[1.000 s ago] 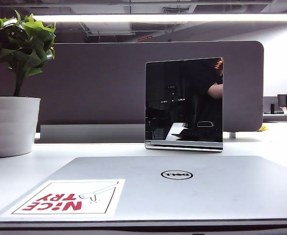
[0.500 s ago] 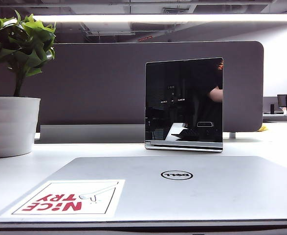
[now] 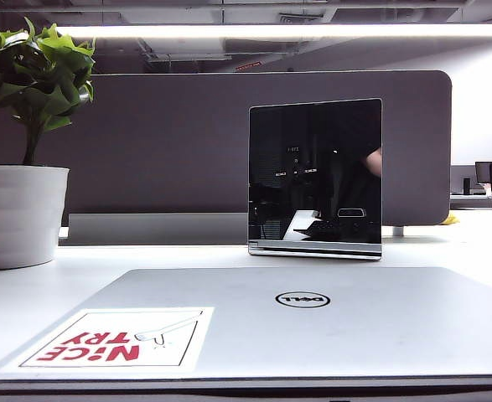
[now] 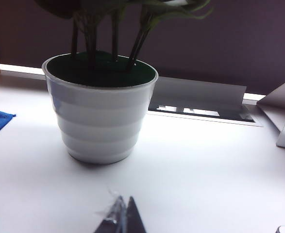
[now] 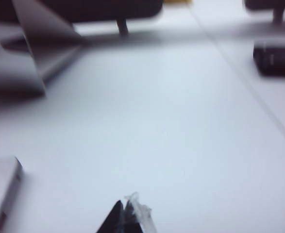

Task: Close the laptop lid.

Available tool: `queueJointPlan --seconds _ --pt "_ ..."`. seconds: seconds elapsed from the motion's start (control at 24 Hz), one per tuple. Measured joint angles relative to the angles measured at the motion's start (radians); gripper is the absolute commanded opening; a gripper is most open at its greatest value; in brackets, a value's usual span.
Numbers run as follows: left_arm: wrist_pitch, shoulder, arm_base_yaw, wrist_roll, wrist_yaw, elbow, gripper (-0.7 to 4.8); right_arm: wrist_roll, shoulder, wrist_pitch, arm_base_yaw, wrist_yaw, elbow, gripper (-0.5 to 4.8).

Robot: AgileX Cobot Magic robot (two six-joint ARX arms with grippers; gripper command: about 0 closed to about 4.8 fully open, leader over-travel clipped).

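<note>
The silver laptop lid [image 3: 313,322] lies flat and down in the exterior view, right in front of the camera. Its round black Dell logo [image 3: 302,299] and the white "NiCE TRY" sticker [image 3: 116,339] face up. Neither gripper shows in that view. My left gripper [image 4: 124,200] hangs shut with nothing in it over the white table, short of the plant pot [image 4: 101,114]. Over bare table my right gripper [image 5: 124,204] is also shut and empty, with a silver laptop corner [image 5: 1,187] beside it.
A glossy black upright panel [image 3: 315,177] stands behind the laptop. A white pot with a green plant [image 3: 19,213] sits at the left. A grey divider [image 3: 170,142] closes off the back. A dark blurred object [image 5: 276,58] lies far off in the right wrist view.
The lid lies flat throughout. Only the reflection at the right edge of the black panel has shifted and shrunk.
</note>
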Motion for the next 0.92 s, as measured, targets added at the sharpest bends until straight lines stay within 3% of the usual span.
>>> queueJointPlan --seconds 0.92 --pt "0.0 0.0 0.0 0.0 0.0 0.0 -0.05 0.043 -0.072 0.096 0.056 0.062 -0.053 0.0"
